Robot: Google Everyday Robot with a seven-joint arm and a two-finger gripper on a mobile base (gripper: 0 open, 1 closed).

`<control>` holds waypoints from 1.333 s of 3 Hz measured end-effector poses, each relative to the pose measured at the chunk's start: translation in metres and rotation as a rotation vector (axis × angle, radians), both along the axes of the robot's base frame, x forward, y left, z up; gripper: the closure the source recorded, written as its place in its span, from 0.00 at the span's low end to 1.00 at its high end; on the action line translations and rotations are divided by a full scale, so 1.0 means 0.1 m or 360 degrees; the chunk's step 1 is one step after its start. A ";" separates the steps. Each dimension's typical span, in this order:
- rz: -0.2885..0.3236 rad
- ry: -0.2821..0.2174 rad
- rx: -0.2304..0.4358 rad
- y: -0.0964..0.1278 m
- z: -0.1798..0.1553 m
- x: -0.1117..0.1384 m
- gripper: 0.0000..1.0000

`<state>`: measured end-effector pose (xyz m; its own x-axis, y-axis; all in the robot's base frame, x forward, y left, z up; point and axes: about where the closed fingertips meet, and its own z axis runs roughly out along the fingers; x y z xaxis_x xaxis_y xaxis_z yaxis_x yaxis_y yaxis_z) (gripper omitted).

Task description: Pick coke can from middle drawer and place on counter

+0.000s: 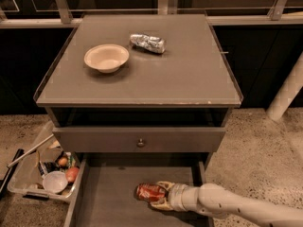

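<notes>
The coke can (147, 192) is red with white lettering and lies on its side on the floor of the open middle drawer (109, 197), right of centre. My gripper (160, 195) reaches in from the lower right on a white arm, and its tan fingers (163, 205) sit above and below the can's right end, closing on it. The counter (189, 74) is the grey-brown cabinet top above the drawer.
A cream bowl (106, 57) and a crumpled silver foil packet (148, 43) lie on the counter. A shut drawer front with a round knob (140, 142) sits above the open drawer. A clear bin of items (45, 171) stands on the floor at the left. A white pole (286, 91) rises at the right.
</notes>
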<state>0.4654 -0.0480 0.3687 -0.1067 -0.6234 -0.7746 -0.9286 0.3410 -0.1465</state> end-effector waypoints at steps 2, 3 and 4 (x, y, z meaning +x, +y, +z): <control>0.0008 0.0030 -0.0022 0.04 0.08 -0.02 1.00; 0.0015 0.0025 -0.0051 0.05 0.30 -0.03 1.00; 0.0001 -0.0019 -0.0080 -0.07 0.65 -0.03 1.00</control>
<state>0.4622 -0.0546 0.4334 -0.0971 -0.6616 -0.7436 -0.9269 0.3322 -0.1746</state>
